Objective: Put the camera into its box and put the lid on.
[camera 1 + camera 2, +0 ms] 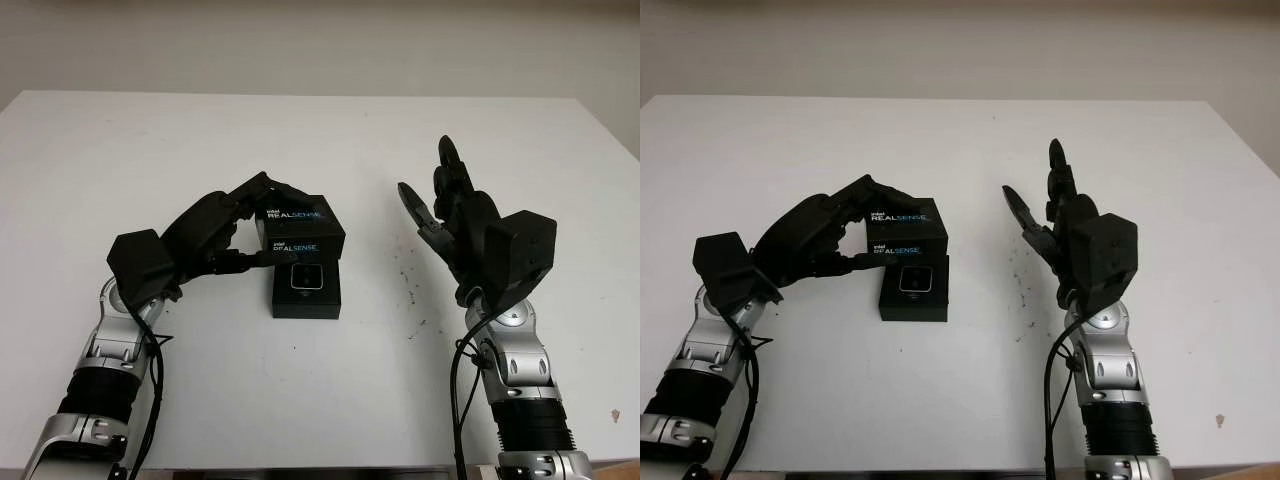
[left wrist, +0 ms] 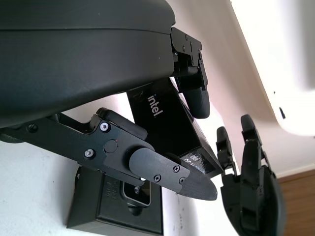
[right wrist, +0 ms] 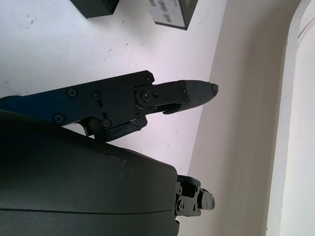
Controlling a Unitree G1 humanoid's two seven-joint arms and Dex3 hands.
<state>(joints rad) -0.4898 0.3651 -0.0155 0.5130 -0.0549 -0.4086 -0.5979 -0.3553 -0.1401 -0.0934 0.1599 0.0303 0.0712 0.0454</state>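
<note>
The left hand (image 1: 232, 228) is pinching the lid (image 1: 299, 224) by its left end, holding it tilted over the far edge of the open box (image 1: 306, 290), where the camera (image 1: 304, 277) is sitting. The lid looks light, stiff, slick (probably card). The right hand (image 1: 447, 212) is hovering open nearby.

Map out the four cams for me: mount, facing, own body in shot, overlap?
Left eye, right eye: head stereo pair, looking down at the white table; both arms rise from the bottom edge.
Left wrist: beside the left hand, which grips the lid over the box.
Right wrist: beside the open right hand, raised above the table.
Shared: lid and box appear in all four.
</note>
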